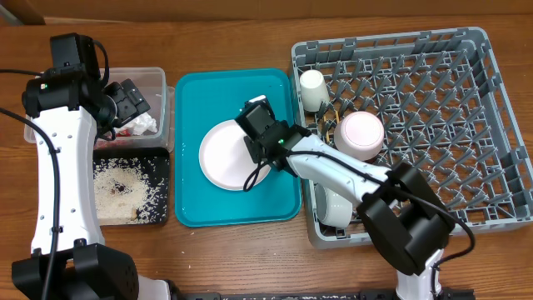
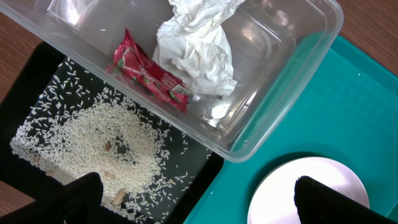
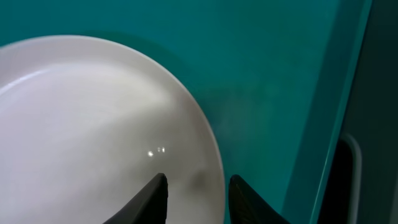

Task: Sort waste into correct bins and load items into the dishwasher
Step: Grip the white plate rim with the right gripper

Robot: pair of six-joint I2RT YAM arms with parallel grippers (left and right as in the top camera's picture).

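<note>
Right wrist view alone shows the pink plate up close, its rim between the parted, unclamped fingers of the right gripper, lying on the teal tray. Left wrist view adds the left gripper, spread wide and empty, over one clear tub holding one napkin and one red packet, beside one black tray of rice. Overhead shows the rack at right holding one cup and two bowls: a pinkish bowl and a white bowl

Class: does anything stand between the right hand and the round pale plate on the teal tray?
Nothing visible does. The right hand straddles the rim of the round pale plate, one finger on each side, above the teal plastic tray.
</note>
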